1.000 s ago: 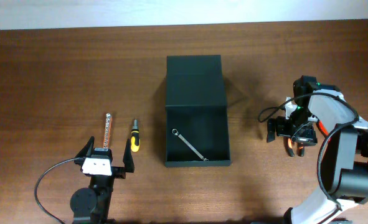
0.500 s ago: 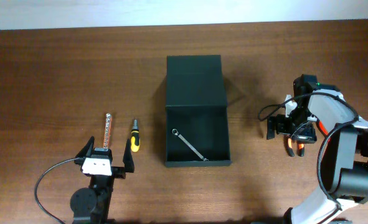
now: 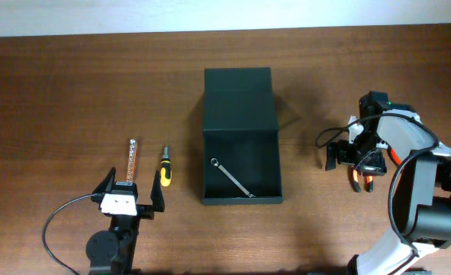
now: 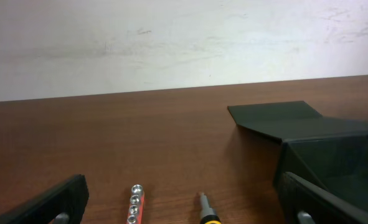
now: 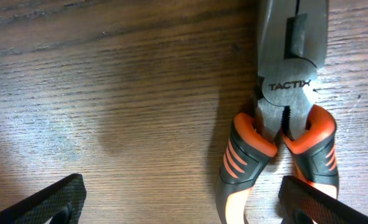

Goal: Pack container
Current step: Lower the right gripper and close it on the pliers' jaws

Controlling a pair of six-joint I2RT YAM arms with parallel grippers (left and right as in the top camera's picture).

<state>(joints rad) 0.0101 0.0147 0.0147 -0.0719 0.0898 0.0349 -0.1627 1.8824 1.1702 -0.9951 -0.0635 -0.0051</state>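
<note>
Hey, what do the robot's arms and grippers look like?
Both are mostly black. The left gripper has a white block behind its dark flat fingers and a black cable looping from its base. The right arm wears a white shell with a small green light; a thin black cable runs by the right gripper.

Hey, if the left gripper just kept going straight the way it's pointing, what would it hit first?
Probably the red and silver bit holder or the yellow screwdriver. Both lie just ahead, inside the left gripper and its open span. Which is nearer is unclear.
</note>
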